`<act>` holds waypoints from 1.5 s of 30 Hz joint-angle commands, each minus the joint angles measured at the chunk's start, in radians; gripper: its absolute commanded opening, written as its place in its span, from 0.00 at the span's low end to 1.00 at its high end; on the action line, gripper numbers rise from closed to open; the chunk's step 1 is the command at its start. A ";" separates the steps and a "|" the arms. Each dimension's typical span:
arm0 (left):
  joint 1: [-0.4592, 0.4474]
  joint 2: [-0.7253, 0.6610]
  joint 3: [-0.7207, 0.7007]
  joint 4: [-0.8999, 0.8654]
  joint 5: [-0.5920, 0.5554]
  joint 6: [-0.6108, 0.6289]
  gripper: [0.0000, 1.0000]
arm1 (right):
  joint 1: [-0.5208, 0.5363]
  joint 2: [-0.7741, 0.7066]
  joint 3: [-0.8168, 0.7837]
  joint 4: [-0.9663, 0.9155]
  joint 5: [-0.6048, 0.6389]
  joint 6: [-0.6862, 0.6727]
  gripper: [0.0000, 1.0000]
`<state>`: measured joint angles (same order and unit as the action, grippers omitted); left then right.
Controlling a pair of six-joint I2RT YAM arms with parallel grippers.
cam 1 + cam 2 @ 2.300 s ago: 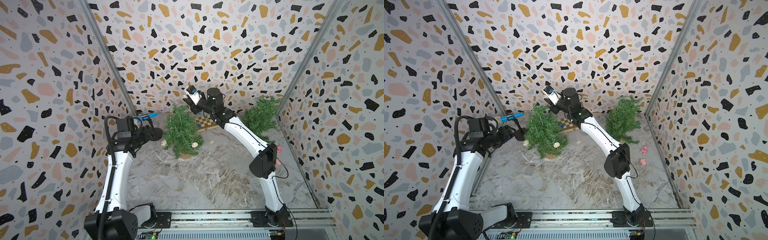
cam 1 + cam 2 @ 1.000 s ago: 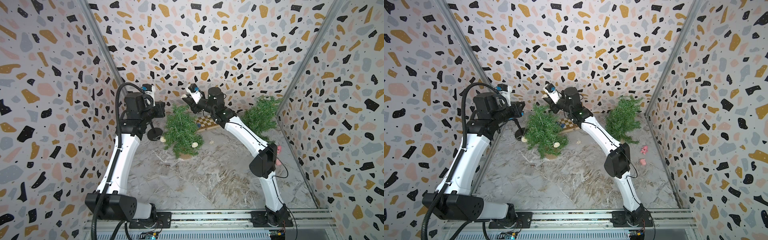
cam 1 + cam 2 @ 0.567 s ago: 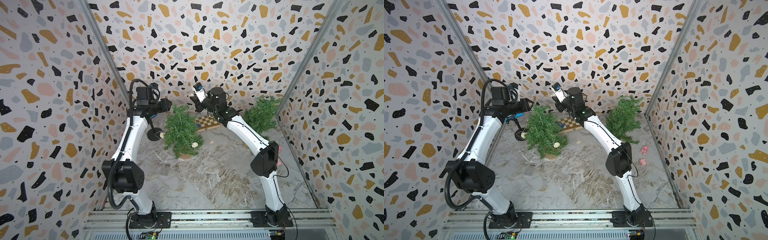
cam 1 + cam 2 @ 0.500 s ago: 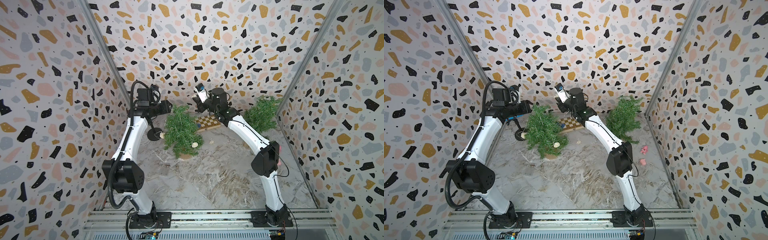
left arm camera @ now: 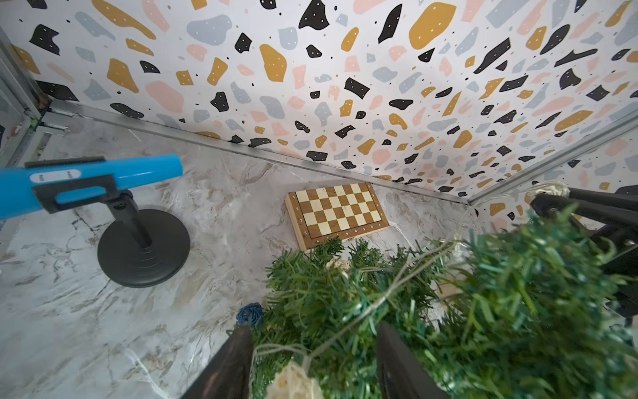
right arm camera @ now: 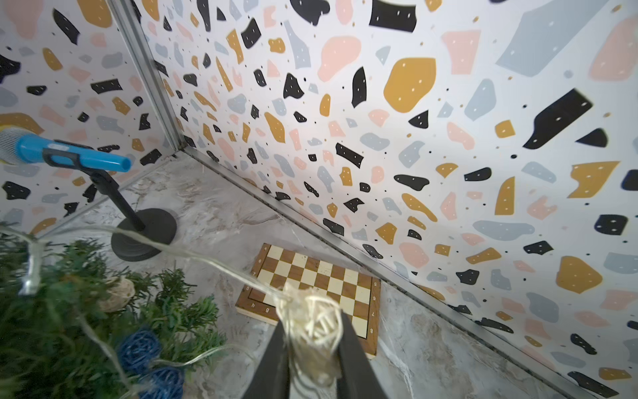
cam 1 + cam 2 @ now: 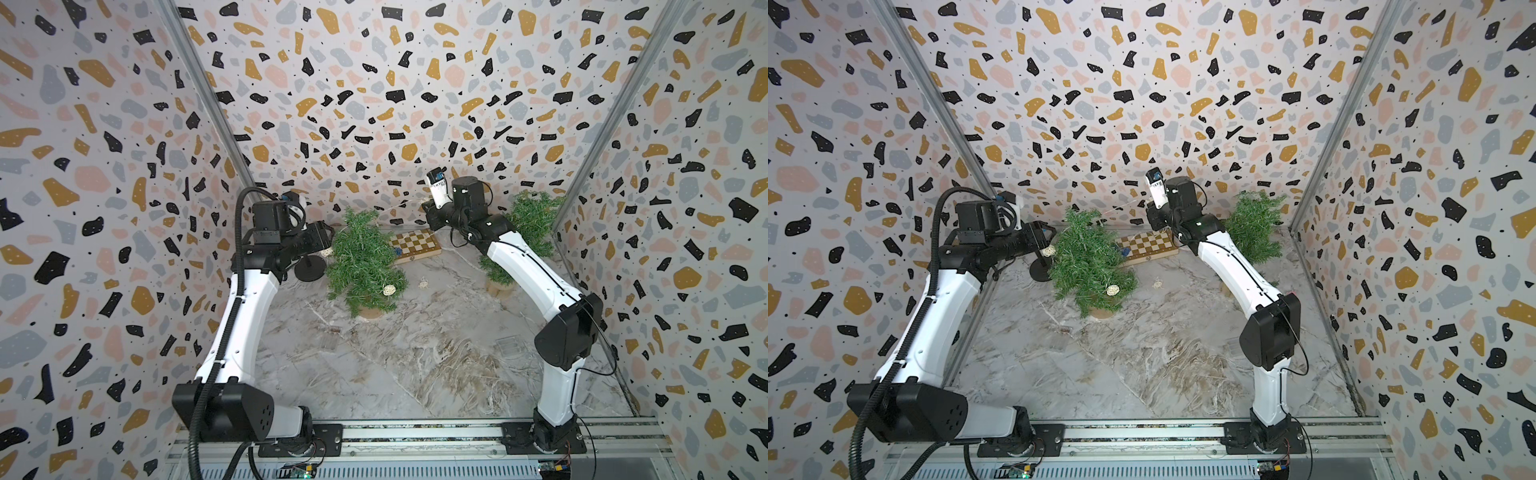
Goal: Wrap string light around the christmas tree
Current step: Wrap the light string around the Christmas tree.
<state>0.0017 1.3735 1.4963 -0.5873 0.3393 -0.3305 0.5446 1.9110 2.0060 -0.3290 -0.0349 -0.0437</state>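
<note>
The tree stands far centre, the string light over its top. The left gripper is part open — string released. The right gripper pinches the string's pale ball — I judge it continues the wrap.

I count two grippers: left gripper and right gripper. Trees, two: near tree just beside the left fingers, far tree well apart from the right fingers. One chessboard, one mic, one string light. Blue balls: two. Cream balls: at least four, one between the right fingers, one between the left fingers.
</note>
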 commanded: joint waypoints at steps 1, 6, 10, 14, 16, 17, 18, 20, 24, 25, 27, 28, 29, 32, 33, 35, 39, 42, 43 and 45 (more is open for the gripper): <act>-0.002 -0.045 -0.014 -0.004 0.006 -0.012 0.56 | 0.016 -0.071 -0.005 -0.049 0.019 0.018 0.00; -0.011 -0.109 -0.036 -0.009 0.049 -0.024 0.56 | 0.028 -0.117 0.025 -0.072 -0.059 0.059 0.00; -0.086 -0.159 -0.087 0.005 0.065 -0.007 0.56 | 0.028 -0.141 -0.053 -0.049 -0.154 0.125 0.00; -0.154 -0.159 -0.128 0.009 0.015 0.018 0.57 | 0.031 -0.170 -0.201 0.008 -0.079 0.149 0.00; -0.167 -0.153 -0.137 0.004 0.015 0.021 0.57 | 0.037 -0.181 -0.238 0.005 0.018 0.140 0.00; -0.176 -0.152 -0.145 0.009 0.015 0.021 0.57 | 0.040 -0.188 -0.256 0.007 0.076 0.126 0.00; -0.184 -0.152 -0.153 0.013 0.012 0.021 0.57 | 0.040 -0.195 -0.271 0.011 0.110 0.115 0.00; -0.198 -0.154 -0.174 0.030 0.010 0.013 0.57 | 0.043 -0.214 -0.303 0.026 0.211 0.078 0.01; -0.211 -0.150 -0.199 0.055 0.006 -0.005 0.56 | 0.045 -0.240 -0.300 0.027 0.314 0.028 0.00; -0.213 -0.147 -0.199 0.055 0.007 -0.005 0.56 | 0.046 -0.248 -0.297 0.031 0.316 0.025 0.01; -0.213 -0.145 -0.199 0.053 0.006 -0.005 0.56 | 0.044 -0.269 -0.307 0.036 0.295 0.033 0.09; -0.213 -0.146 -0.202 0.054 0.004 -0.003 0.56 | 0.039 -0.280 -0.321 0.039 0.269 0.052 0.16; -0.213 -0.148 -0.204 0.053 0.002 0.000 0.56 | 0.030 -0.298 -0.342 0.044 0.212 0.087 0.21; -0.213 -0.153 -0.209 0.052 -0.001 0.011 0.56 | -0.009 -0.342 -0.431 0.096 0.025 0.208 0.34; -0.213 -0.153 -0.212 0.049 -0.006 0.014 0.56 | -0.014 -0.351 -0.456 0.114 -0.002 0.233 0.38; -0.213 -0.151 -0.214 0.046 -0.010 0.021 0.56 | -0.015 -0.364 -0.494 0.135 -0.020 0.270 0.48; -0.213 -0.154 -0.223 0.045 -0.014 0.031 0.56 | -0.014 -0.395 -0.566 0.160 -0.002 0.357 0.69; -0.214 -0.159 -0.231 0.049 -0.021 0.031 0.56 | -0.014 -0.442 -0.661 0.232 -0.057 0.462 0.99; -0.213 -0.160 -0.232 0.048 -0.023 0.033 0.56 | -0.014 -0.466 -0.708 0.271 -0.073 0.500 0.99; -0.213 -0.161 -0.228 0.043 -0.030 0.033 0.56 | -0.021 -0.514 -0.790 0.338 -0.076 0.577 0.99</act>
<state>-0.2081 1.2285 1.2739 -0.5598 0.3252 -0.3157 0.5274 1.4841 1.2678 -0.1066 -0.0685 0.3862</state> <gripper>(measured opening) 0.556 0.992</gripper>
